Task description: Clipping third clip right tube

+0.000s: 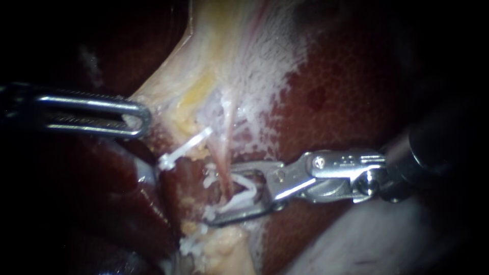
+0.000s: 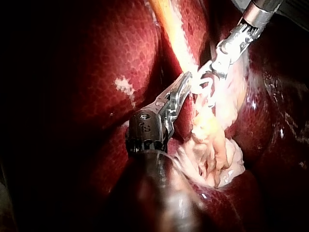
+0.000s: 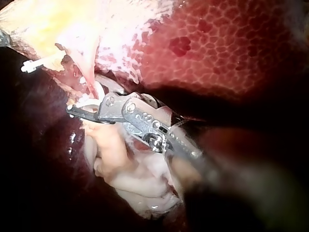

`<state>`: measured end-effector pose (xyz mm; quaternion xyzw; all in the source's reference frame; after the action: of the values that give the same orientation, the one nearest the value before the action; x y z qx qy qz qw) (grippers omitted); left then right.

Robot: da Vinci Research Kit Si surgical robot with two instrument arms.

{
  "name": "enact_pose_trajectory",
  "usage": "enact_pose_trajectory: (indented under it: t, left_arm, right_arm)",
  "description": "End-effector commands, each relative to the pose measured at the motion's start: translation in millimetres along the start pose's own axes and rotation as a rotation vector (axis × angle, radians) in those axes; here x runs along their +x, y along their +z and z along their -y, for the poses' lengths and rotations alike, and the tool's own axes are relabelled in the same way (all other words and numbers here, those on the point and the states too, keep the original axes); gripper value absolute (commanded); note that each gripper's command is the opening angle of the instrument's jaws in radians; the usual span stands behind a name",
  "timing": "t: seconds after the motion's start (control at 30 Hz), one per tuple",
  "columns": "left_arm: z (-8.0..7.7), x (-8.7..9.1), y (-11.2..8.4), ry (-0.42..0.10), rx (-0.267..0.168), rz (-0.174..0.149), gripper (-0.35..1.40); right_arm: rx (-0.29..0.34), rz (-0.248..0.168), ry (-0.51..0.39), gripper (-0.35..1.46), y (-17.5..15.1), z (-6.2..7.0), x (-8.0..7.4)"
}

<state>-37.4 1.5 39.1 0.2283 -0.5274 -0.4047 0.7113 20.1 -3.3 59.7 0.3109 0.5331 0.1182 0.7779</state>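
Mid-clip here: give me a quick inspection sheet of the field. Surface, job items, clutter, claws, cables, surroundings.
Surface: dark red liver with pale tissue spread over it.
Job's things: the tube runs down into the right instrument. An open white clip sits astride the tube and is not yet closed. A closed white clip lies nearby, toward the left instrument. I cannot tell what it grips.
Clutter: nothing seen.
Claws: the left instrument has its claw shut on the edge of the pale tissue. The right instrument has its claw holding the open white clip from both sides.
Cables: nothing seen.
Surroundings: dark, nothing seen.
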Motion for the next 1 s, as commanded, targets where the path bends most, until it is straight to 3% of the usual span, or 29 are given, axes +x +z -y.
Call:
enact_pose_trajectory:
  t: [0.03, 0.2, 0.47, 0.6, 1.0]
  left_arm:
    - [0.0, 0.0, 0.0, 0.0, 0.0, 0.0, -0.35]
    - [0.0, 0.0, 0.0, 0.0, 0.0, 0.0, -0.35]
    - [0.0, 0.0, 0.0, 0.0, 0.0, 0.0, -0.35]
    - [0.0, 0.1, 0.1, 0.0, 0.0, 0.0, -0.35]
    - [0.0, 0.1, 0.1, 0.0, 0.0, 0.0, -0.35]
  right_arm:
    - [-0.001, 0.0, -0.001, 0.51, -0.1, -0.1, 0.0]
    - [-0.001, -0.001, 0.023, 0.43, -0.4, -0.2, 0.0]
    - [0.0, -0.001, 0.083, -0.09, -1.5, -0.7, -0.4]
    - [0.001, 0.0, 0.081, -0.2, -1.6, -0.8, -0.7]
    - [0.001, 0.0, 0.092, -0.21, -1.6, -0.7, -0.8]
